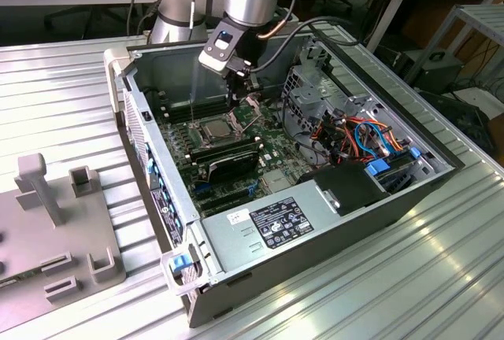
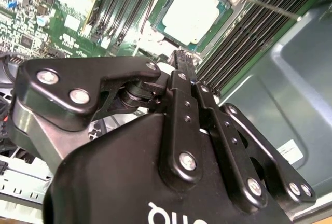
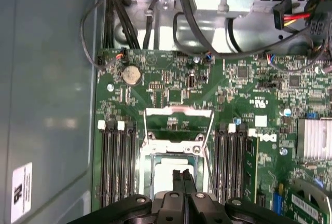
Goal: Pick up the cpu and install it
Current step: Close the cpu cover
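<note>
The cpu (image 1: 214, 129) lies flat in its socket on the green motherboard (image 1: 272, 147), inside the open computer case. In both wrist views its silvery top shows as a pale square (image 2: 193, 14) (image 3: 165, 176). The hinged socket frame (image 3: 179, 125) stands raised behind it, and the thin lever (image 2: 270, 6) sticks up. My gripper (image 1: 236, 94) hangs just above the socket beside the cpu, shut, with the black fingers (image 3: 179, 178) pressed together and nothing between them. The fingers hide part of the chip in the first wrist view.
Memory slots (image 3: 116, 162) flank the socket on both sides. A long black card (image 1: 224, 163) lies in front of the socket in the exterior view. Cable bundles (image 1: 354, 131) and a drive cage (image 1: 315, 80) crowd the exterior view's right. A grey fixture (image 1: 55, 214) sits outside the case.
</note>
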Tool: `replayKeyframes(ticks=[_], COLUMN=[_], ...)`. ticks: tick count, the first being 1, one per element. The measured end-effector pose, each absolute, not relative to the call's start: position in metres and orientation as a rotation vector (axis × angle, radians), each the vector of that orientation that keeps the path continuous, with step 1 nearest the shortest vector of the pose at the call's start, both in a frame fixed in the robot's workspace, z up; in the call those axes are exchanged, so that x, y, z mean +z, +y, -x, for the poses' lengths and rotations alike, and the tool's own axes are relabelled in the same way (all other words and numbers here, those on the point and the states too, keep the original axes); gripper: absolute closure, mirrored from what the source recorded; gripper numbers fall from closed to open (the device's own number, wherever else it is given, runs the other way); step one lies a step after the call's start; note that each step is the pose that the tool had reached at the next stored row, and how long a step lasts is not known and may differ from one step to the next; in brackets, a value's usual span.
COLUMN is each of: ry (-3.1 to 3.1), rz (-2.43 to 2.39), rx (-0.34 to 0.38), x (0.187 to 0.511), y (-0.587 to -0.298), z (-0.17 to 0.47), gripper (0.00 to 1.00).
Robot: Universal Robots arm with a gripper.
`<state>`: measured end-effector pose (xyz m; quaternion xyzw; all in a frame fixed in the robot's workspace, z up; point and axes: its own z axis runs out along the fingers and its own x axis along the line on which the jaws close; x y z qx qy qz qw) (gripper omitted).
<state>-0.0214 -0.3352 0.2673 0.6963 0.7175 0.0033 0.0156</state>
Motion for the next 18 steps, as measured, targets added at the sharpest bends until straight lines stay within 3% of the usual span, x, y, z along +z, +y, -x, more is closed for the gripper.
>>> replayKeyframes(ticks=[18], ry=[2.232], rz=[-2.166], rx=[0.01], x=[0.267], y=[-0.335], z=[-0.022], gripper=[0.89])
